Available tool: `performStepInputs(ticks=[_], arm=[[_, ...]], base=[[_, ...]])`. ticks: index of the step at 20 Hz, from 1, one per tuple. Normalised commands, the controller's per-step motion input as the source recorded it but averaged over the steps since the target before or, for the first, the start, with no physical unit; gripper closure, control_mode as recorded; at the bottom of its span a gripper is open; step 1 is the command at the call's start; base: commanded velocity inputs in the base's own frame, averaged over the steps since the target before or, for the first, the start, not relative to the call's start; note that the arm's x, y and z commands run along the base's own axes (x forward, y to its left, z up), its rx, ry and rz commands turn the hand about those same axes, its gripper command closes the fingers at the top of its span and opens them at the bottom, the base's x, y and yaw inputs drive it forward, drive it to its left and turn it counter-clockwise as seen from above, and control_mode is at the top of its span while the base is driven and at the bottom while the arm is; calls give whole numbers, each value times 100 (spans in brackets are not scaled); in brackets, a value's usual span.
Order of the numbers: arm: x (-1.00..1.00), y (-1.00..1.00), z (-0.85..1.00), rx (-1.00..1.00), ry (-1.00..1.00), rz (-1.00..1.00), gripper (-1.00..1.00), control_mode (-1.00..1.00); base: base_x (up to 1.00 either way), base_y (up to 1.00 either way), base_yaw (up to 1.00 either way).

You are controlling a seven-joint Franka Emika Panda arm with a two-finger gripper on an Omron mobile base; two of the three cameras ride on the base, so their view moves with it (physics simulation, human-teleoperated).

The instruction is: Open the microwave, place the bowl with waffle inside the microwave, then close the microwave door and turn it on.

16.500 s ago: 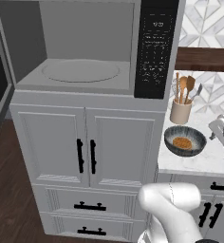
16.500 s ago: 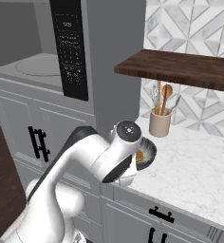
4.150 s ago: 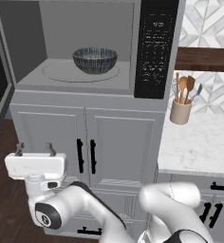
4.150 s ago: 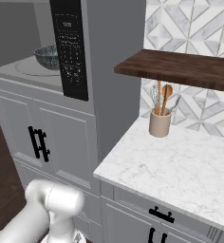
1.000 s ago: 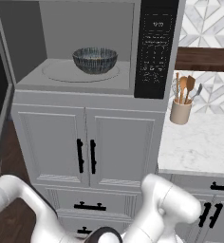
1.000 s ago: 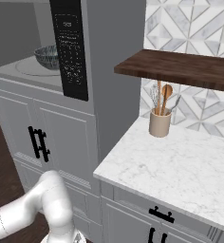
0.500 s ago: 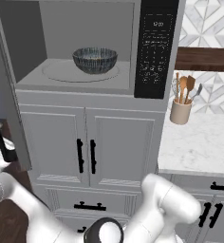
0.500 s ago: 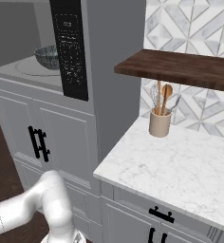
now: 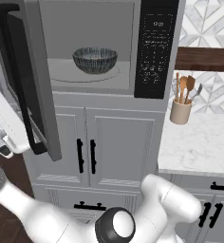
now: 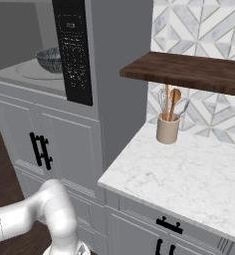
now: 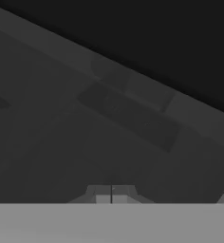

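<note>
Microwave (image 9: pixel 152 28) fills the upper half of the left base view, cavity open. Bowl (image 9: pixel 95 59) sits on the turntable, centre of the cavity; in the right base view its rim (image 10: pixel 49 59) peeks out at upper left beside the black keypad panel (image 10: pixel 73 55). Can't make out the waffle. Microwave door (image 9: pixel 40 80) is swung partway, standing at the left of the frame with the black handle bar (image 9: pixel 21 90) facing out. Gripper (image 11: pixel 111 194) fingers are pressed together, nothing between them, tips right up against a dark grey surface. Utensil cup (image 9: pixel 181 111) on the marble counter (image 9: pixel 199 147), right side.
</note>
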Motion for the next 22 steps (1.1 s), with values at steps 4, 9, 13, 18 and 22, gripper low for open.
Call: performStepInputs(ticks=[4, 9, 13, 18, 22], arm=[[8, -100, 71, 42, 24, 21, 100, -100], [31, -100, 71, 41, 21, 21, 100, -100], [60, -100, 51, 35, 21, 20, 100, -100], [95, -100, 4, 23, 21, 22, 100, -100], [100, -92, -20, 11, 15, 26, 100, -100]], base=[[0, 0, 0], [0, 0, 0], [0, 0, 0], [0, 0, 0], [0, 0, 0]])
